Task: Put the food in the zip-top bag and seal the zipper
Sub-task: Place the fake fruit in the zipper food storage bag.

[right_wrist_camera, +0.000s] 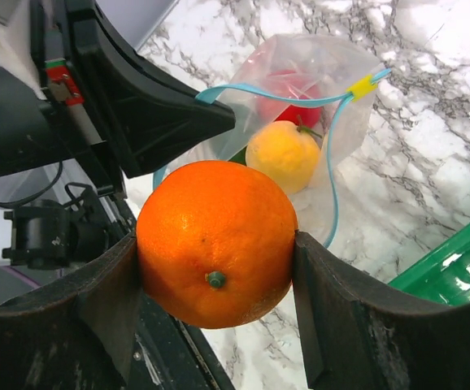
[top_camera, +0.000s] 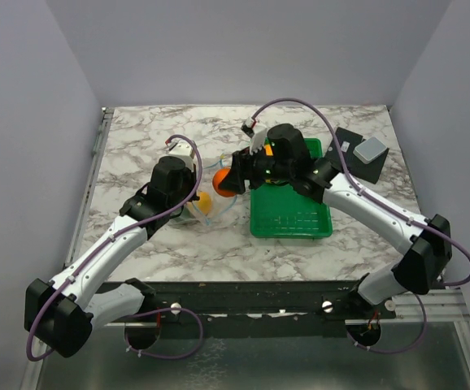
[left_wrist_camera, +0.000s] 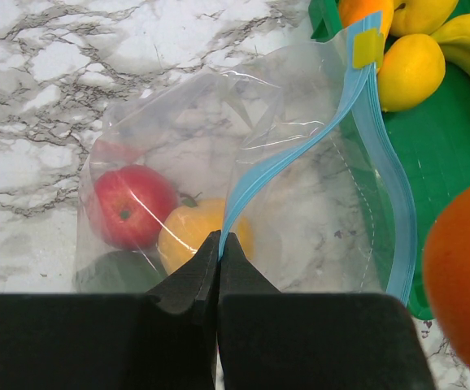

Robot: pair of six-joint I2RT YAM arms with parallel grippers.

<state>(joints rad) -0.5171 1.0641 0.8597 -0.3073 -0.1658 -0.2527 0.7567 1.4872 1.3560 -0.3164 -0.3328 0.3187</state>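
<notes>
Marbled bench [top_camera: 137, 146] carries the zip-top bag [left_wrist_camera: 178, 138], pinched at its mouth by your closed left end effector [left_wrist_camera: 220, 244]; your right end effector [right_wrist_camera: 215, 268] grips an orange [right_wrist_camera: 216, 227] nearby. Released off-centre, it could bounce off the zipper [left_wrist_camera: 392, 187].

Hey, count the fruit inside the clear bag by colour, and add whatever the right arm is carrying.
In the zip-top bag:
red fruit: 1
yellow fruit: 1
dark green fruit: 1
In the right end effector:
orange fruit: 1
Total: 4
</notes>
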